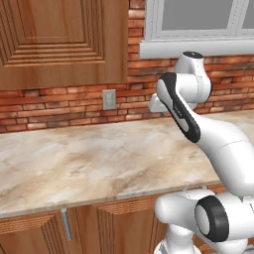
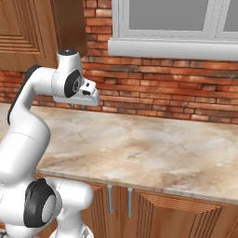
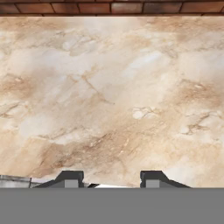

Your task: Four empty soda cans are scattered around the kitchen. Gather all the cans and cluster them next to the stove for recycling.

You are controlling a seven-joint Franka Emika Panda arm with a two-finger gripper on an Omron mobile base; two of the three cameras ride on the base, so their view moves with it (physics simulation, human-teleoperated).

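Marble, tan and veined, makes up the countertop (image 1: 74, 158), which runs across the middle of both base views and has bare surface on every side of the arm. Its front edge crosses the lower part of each base view above wooden cabinet doors (image 2: 181, 214) with steel handles (image 1: 65, 224). At the back it meets a red brick wall (image 2: 162, 97). A wooden wall cabinet (image 1: 59, 39) fills the upper left of the left base view, and a white window sill (image 2: 172, 49) juts out at the upper right of both.

The gripper (image 3: 111, 178) sits at the bottom centre of the hand view, aimed at bare marble. Its two dark fingertips (image 3: 69, 178) stand apart, with nothing between them. No soda can or stove lies in this stretch.

A wall outlet (image 1: 109, 99) shows in the left base view, left of the arm. The right base view shows the hand (image 2: 86, 95) from the side, well above the counter.
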